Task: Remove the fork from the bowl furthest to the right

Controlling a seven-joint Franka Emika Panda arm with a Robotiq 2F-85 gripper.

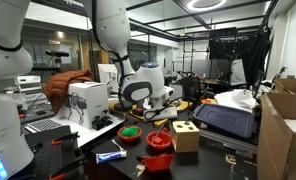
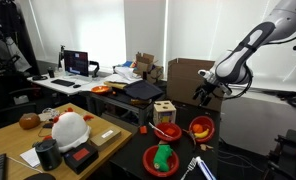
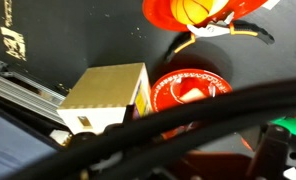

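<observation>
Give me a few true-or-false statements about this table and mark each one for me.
1. Three red bowls sit on the table. True: a plain bowl, an orange bowl and a green bowl.
2. The gripper holds the fork. False: the gripper hangs above the table, and in the wrist view the fork rests in the plain bowl.
3. A wooden block stands beside the plain bowl. True.
4. The blue object lies inside the green bowl. False: it lies on the table next to it.
</observation>
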